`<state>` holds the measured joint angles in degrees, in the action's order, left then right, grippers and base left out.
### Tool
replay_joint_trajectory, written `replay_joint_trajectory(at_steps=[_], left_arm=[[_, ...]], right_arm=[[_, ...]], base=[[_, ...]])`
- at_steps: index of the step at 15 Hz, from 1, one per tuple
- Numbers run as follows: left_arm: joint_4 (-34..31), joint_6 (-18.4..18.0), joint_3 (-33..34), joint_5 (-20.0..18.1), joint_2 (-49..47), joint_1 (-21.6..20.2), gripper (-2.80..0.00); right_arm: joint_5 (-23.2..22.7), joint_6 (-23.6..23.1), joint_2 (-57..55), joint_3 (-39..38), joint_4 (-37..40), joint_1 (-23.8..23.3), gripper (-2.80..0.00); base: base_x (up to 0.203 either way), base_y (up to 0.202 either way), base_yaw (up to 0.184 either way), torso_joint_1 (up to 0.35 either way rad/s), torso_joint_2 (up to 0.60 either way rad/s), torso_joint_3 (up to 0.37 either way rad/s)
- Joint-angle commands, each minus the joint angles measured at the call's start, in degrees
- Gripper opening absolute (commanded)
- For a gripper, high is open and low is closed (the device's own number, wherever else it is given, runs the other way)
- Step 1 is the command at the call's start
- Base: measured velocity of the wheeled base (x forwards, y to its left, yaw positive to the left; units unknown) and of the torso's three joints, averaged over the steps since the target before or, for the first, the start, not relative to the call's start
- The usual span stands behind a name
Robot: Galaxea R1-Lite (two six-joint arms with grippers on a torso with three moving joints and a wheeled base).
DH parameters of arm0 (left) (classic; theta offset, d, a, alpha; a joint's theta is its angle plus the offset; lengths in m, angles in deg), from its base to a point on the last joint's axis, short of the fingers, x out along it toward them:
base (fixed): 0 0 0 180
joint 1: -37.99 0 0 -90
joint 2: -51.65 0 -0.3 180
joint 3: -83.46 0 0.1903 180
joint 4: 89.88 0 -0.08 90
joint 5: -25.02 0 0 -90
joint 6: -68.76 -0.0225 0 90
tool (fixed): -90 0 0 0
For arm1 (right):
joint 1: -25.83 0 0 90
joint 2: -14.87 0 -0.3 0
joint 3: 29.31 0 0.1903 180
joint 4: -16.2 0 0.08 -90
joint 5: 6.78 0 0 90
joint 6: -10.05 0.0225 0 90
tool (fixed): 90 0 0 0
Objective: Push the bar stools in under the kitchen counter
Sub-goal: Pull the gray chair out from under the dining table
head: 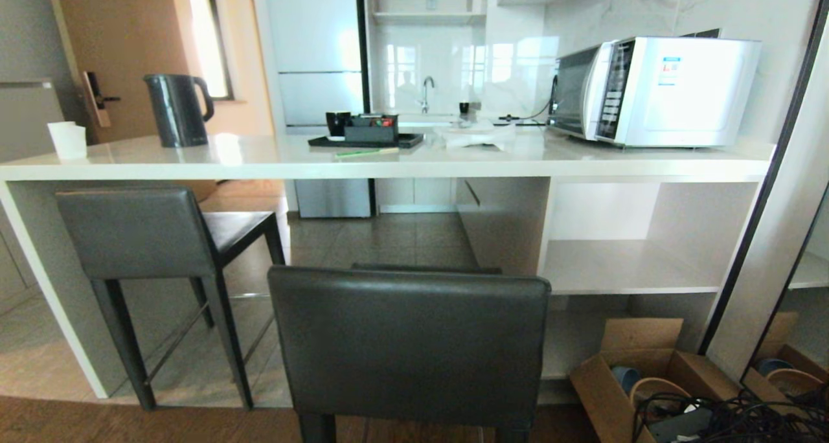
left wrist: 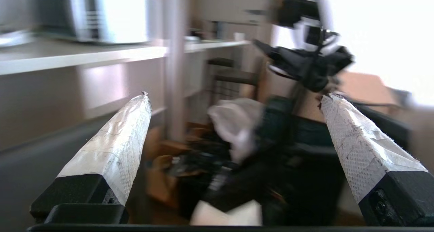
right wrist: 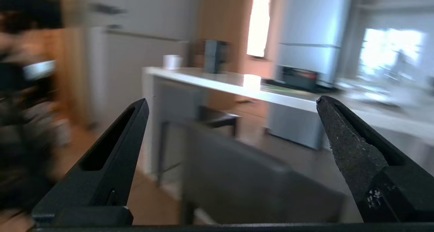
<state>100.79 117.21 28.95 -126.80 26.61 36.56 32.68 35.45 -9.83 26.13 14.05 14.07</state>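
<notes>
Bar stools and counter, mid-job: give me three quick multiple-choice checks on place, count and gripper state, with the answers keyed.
1. Where is the near stool?
A. seat fully under the counter
B. out in front of the counter, backrest toward the camera
C. lying on the floor

2. How many stools show in the head view?
A. one
B. two
C. three

3. How stand the two grippers?
A. both open, empty
B. both shut
C. left shut on a stool

Answers:
1 B: its backrest stands clear before the kitchen counter.
2 B: the near one and the left stool.
3 A: the left gripper and the right gripper show spread fingers with nothing between.
</notes>
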Motion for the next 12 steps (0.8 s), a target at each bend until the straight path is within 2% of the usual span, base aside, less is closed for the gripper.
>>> replay_joint_trajectory(at_steps=[1, 3, 5, 7, 10, 12], left_arm=[[-0.61, 0.31, 0.49, -0.32, 4.72, 1.16, 0.0], [-2.18, 0.23, 2.95, -0.33, 10.5, 0.72, 0.0], [-3.92, 0.11, 6.97, -0.37, 16.85, 0.75, 0.0], [-5.3, 0.0, 10.69, -0.21, 21.05, 1.01, 0.0], [-6.44, -0.11, 11.42, -0.14, 22.0, 1.08, 0.0], [-5.95, -2.02, 13.2, 0.12, 22.46, 1.08, 0.0]], right_arm=[[-2.27, 1.89, 6.16, 0.01, 0.19, 1.46, 0.0], [-3.5, 4.5, 8.67, -1.47, -1.02, 2.22, 0.0], [-4.48, 4.77, 8.61, -2.04, -2.02, 2.27, 0.0], [-7.47, 5.24, 8.61, -1.49, -1.58, 3.95, 0.0], [-7.89, 5.52, 8.75, 0.01, -0.89, 10.51, 0.0], [-7.92, 5.53, 12.53, -0.05, 2.97, 11.12, 0.0]], base=[[0.0, 0.0, 0.0, 0.0, 0.0, 0.0], [0.0, 0.0, 0.0, 0.0, 0.0, 0.0], [0.0, 0.0, 0.0, 0.0, 0.0, 0.0], [0.0, 0.0, 0.0, 0.0, 0.0, 0.0], [0.0, 0.0, 0.0, 0.0, 0.0, 0.0], [0.0, 0.0, 0.0, 0.0, 0.0, 0.0]])
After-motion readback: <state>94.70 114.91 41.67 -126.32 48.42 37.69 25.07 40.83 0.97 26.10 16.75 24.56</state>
